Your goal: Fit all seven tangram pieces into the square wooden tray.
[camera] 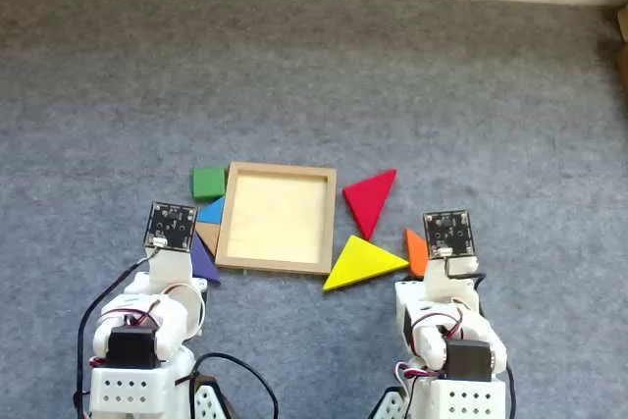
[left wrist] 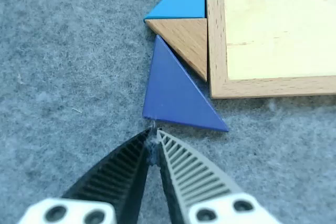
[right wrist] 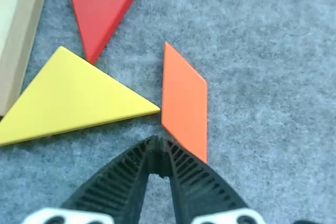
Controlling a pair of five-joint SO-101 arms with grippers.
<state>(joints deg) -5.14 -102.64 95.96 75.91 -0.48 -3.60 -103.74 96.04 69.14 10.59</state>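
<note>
The left fingers (left wrist: pixel 185 167), shut on nothing, pointed low at the blue triangle's (left wrist: pixel 172 98) corner. The right fingers (right wrist: pixel 195 183), also shut, nearly touched the orange piece (right wrist: pixel 184 103). The tray (camera: pixel 274 264) lay ahead between them on the table (camera: pixel 392 76).

Pale smooth wooden tray (camera: pixel 221 233); fuzzy grey felt table (camera: pixel 392 76)

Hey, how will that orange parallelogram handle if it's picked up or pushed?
The orange parallelogram looks thin, flat and rigid, so it probably won't bend or roll. Lying flush on the grey felt, its low edges may be hard to pinch; a push would likely slide it.
</note>
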